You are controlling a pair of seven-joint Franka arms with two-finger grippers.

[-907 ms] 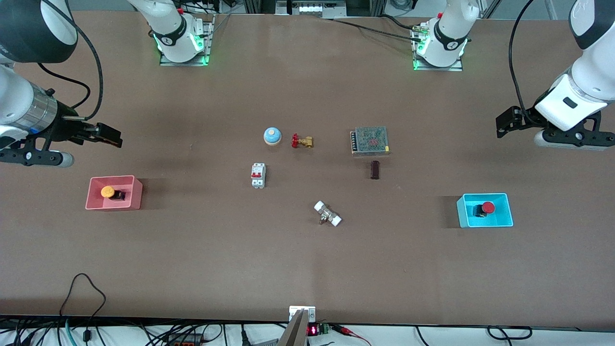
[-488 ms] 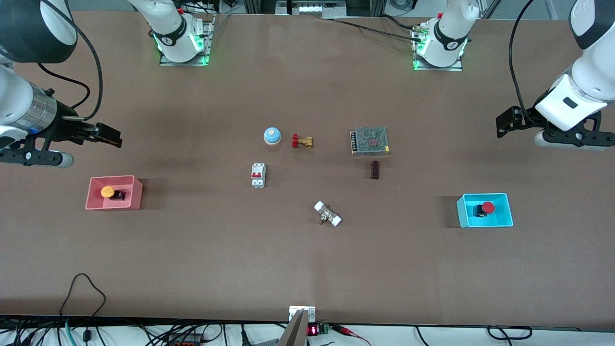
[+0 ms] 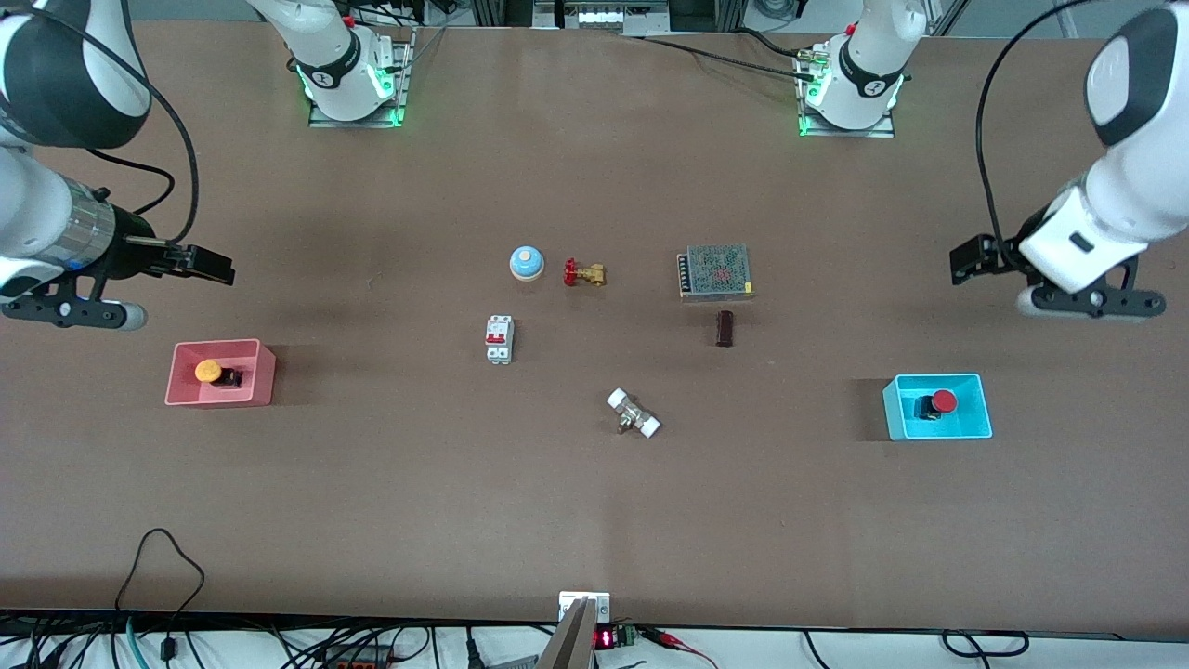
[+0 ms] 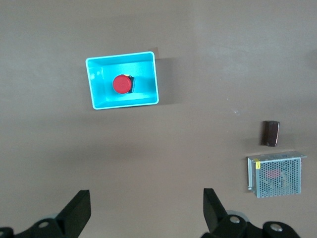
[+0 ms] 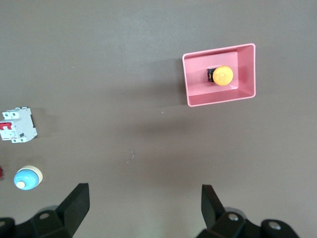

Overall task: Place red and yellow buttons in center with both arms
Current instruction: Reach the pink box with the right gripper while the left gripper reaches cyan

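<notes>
The yellow button (image 3: 208, 371) lies in a pink bin (image 3: 263, 372) at the right arm's end of the table. The red button (image 3: 943, 401) lies in a cyan bin (image 3: 938, 378) at the left arm's end. My right gripper (image 3: 214, 267) is open and empty, up in the air over bare table beside the pink bin. My left gripper (image 3: 966, 260) is open and empty, over bare table beside the cyan bin. The left wrist view shows the red button (image 4: 122, 84) ahead of the open left gripper (image 4: 146, 208). The right wrist view shows the yellow button (image 5: 222, 76) ahead of the open right gripper (image 5: 144, 206).
Around the table's center (image 3: 594, 344) lie a blue bell (image 3: 526, 263), a brass valve (image 3: 583, 273), a white circuit breaker (image 3: 499, 338), a mesh power supply (image 3: 715, 271), a dark brown block (image 3: 725, 328) and a white-capped fitting (image 3: 633, 413).
The left arm has shifted a little toward the table's middle and lower in the front view. The right gripper has moved slightly. Both stay open; the buttons have not moved.
</notes>
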